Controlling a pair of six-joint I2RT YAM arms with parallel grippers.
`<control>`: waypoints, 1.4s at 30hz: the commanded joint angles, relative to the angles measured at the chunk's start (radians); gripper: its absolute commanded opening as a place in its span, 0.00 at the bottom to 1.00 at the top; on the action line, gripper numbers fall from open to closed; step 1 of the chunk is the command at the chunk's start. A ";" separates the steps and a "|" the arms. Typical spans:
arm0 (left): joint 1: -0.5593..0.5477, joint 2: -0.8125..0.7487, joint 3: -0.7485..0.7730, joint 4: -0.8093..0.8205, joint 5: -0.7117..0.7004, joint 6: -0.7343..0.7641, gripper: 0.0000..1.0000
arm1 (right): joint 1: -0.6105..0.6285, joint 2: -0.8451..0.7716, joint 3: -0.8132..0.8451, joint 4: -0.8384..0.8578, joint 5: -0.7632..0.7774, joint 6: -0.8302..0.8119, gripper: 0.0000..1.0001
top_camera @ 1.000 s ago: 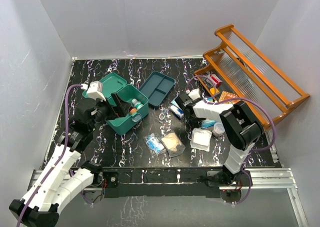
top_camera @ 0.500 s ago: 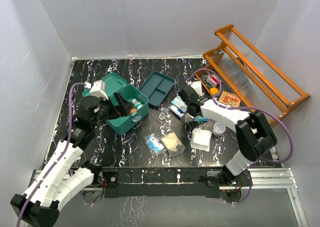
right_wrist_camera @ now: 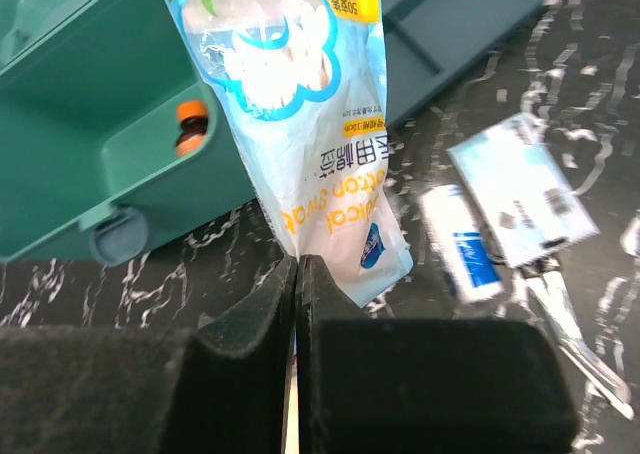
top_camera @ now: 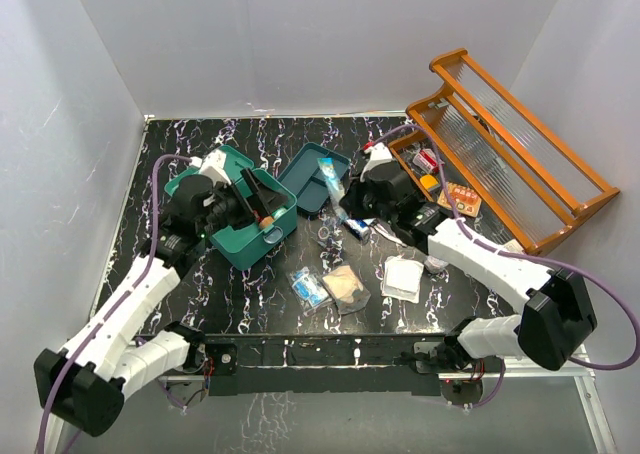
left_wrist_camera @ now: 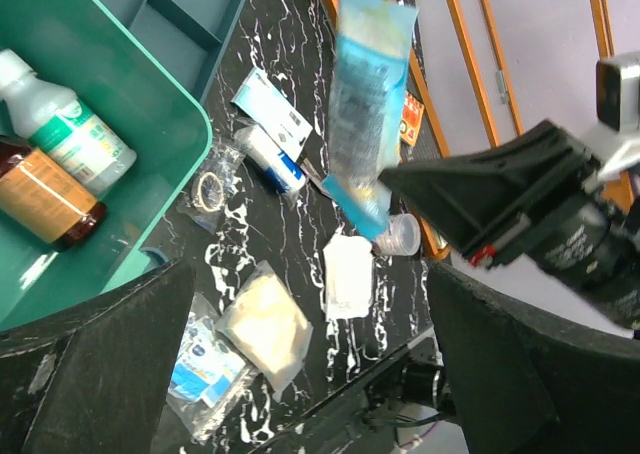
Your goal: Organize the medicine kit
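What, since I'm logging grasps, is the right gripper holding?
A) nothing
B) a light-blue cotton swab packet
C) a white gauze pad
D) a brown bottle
B: the right gripper is shut on the lower edge of the light-blue cotton swab packet.

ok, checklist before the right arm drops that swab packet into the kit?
1. Grip: right end effector shut on cotton swab packet: ok.
2. Packet lifted off the table: ok.
3. Lid of medicine kit open: ok.
4. Free room in the kit beside the bottles: ok.
5. Drop path free of left end effector: not ok, it hangs open over the kit.
6. Grip firmness, packet pinched at one edge only: cannot tell.
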 commanded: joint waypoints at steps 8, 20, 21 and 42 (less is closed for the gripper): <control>0.024 0.138 0.241 -0.205 0.028 -0.085 0.99 | 0.277 0.003 0.035 0.137 0.113 -0.113 0.00; 0.053 0.241 0.264 -0.277 0.225 -0.187 0.86 | 0.390 -0.014 -0.003 0.300 0.201 -0.322 0.00; 0.053 0.238 0.248 -0.237 0.252 -0.215 0.83 | 0.390 -0.013 -0.006 0.303 0.189 -0.337 0.00; 0.140 0.314 0.237 -0.170 0.492 -0.123 0.30 | 0.391 0.006 -0.033 0.307 0.034 -0.471 0.00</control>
